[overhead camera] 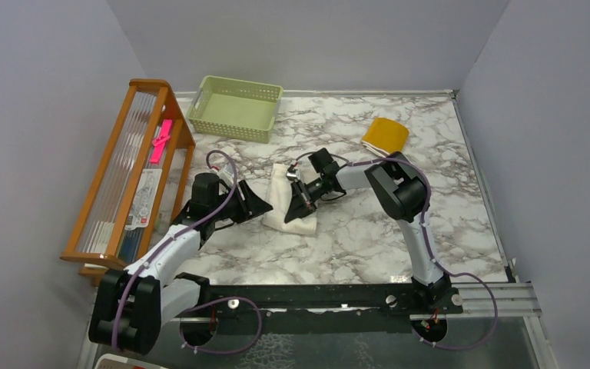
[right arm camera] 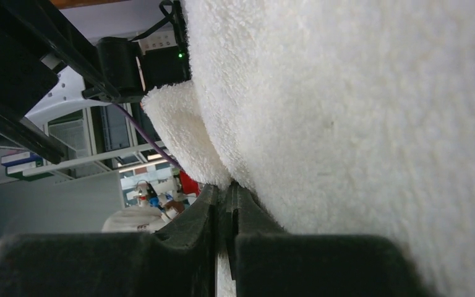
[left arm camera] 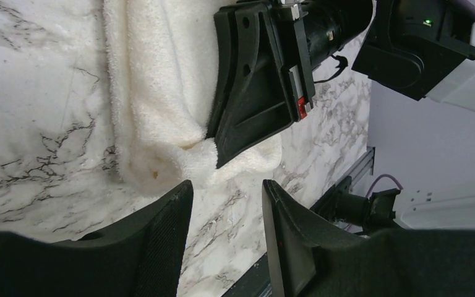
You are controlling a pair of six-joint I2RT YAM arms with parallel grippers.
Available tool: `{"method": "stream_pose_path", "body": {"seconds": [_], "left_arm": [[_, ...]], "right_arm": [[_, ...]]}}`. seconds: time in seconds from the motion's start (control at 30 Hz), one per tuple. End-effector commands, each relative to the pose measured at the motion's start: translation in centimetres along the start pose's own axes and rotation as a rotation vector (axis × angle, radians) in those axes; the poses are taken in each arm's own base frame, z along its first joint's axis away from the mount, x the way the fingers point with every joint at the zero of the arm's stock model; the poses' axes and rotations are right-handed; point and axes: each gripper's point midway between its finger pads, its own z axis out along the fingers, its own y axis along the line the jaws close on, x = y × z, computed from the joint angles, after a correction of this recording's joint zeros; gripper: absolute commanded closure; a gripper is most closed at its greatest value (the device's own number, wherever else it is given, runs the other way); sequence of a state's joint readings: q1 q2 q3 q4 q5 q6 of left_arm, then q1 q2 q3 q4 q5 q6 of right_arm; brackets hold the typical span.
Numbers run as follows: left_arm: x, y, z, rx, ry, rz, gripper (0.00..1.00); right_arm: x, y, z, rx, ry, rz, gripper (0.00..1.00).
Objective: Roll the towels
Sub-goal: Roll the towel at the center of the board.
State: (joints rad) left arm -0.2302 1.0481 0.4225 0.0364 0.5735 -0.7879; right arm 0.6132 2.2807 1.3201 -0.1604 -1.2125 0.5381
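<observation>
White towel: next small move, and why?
Probably ease the left end effector forward and close on the near edge of the white towel: it is open, just short of the cloth, while the right end effector is shut on that edge.

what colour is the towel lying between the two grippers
Plain cream-white, no pattern; the towel shows best in the left wrist view.

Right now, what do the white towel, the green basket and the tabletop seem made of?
The white towel: terry-type cloth, matte, with a fuzzy looped pile. The green basket: probably moulded plastic, smooth, with slotted walls. The tabletop: marble pattern with grey veins; stone or printed laminate, cannot tell.
</observation>
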Motion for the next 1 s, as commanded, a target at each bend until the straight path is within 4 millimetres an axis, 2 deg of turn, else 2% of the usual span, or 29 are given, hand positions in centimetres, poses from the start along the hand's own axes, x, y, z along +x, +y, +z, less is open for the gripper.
{"method": "stream_pose_path", "body": {"seconds": [0.0,0.23,0.47,0.57,0.63,0.7,0.73,0.77,0.83,0.87,0.97], "left_arm": [[-0.1,-1.8,0.7,0.122,0.016,-0.008,0.52],[0.5,-1.3,2.5,0.15,0.071,-0.012,0.52],[0.2,1.9,4.2,0.033,0.039,-0.025,0.52],[0.0,3.1,4.6,-0.016,0.021,-0.032,0.52],[0.2,4.0,4.8,-0.046,0.019,-0.038,0.52],[0.8,4.9,4.8,-0.071,0.028,-0.044,0.52],[1.1,5.4,4.8,-0.084,0.032,-0.046,0.52],[1.4,5.8,4.8,-0.096,0.037,-0.051,0.52],[1.9,6.4,4.7,-0.113,0.043,-0.055,0.49],[2.1,6.7,4.7,-0.12,0.044,-0.056,0.56],[2.2,7.0,4.6,-0.133,0.041,-0.055,0.57]], "right_arm": [[0.2,-2.6,0.2,0.02,-0.018,0.165,0.99],[-0.4,-4.0,0.1,0.08,-0.048,0.218,0.99],[-0.6,-4.2,0.0,0.112,-0.065,0.223,0.99],[-0.6,-5.2,-0.3,0.193,-0.073,0.216,0.99],[-1.0,-5.5,-0.8,0.262,-0.088,0.192,0.91],[-1.8,-4.9,-1.6,0.319,-0.122,0.136,0.8],[-2.3,-4.3,-2.1,0.347,-0.146,0.094,0.7],[-2.9,-3.6,-2.7,0.372,-0.167,0.051,0.65],[-3.5,-2.1,-3.8,0.409,-0.194,-0.037,0.63],[-3.7,-1.2,-4.4,0.428,-0.21,-0.081,0.59],[-4.4,1.2,-6.7,0.51,-0.279,-0.237,0.49]]}}
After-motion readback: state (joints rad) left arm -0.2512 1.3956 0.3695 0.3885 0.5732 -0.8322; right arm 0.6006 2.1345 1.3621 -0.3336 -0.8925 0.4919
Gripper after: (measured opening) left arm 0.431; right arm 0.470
